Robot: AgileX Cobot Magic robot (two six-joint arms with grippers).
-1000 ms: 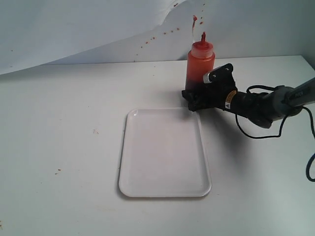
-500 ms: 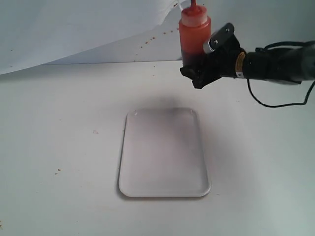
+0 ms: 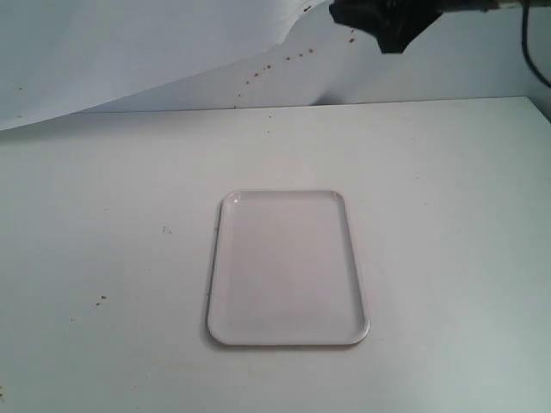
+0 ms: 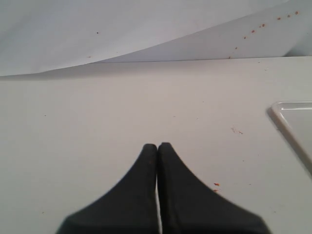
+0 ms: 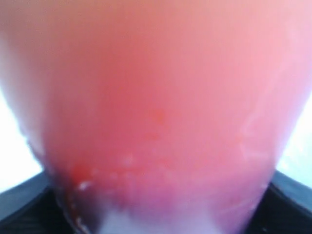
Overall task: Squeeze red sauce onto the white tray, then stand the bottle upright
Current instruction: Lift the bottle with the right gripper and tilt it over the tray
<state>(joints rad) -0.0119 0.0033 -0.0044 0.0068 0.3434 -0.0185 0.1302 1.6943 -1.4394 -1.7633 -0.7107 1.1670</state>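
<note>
Your white table point(image 3: 103, 215) fills the exterior view and runs back to a pale wall, where a loose white sheet point(image 3: 129, 52) hangs and a trail of small brownish-red specks point(image 3: 267, 67) climbs toward the top edge. The white tray point(image 3: 284, 267) lies flat near the table's middle with its long axis running from the front toward the wall. Open tabletop surrounds it on every side, well apart from the table's far right edge. The bottle point(image 5: 156, 107) is off the table, a blurred orange-red mass filling your right wrist view with dark fingers pressed against both flanks. You cannot tell which way its nozzle points. Your right gripper point(image 3: 370, 19) clasps it high against the wall, at the top of the exterior view. Your left gripper point(image 4: 157, 146) hangs low over bare tabletop beside the tray, jaws pressed together on nothing.
</note>
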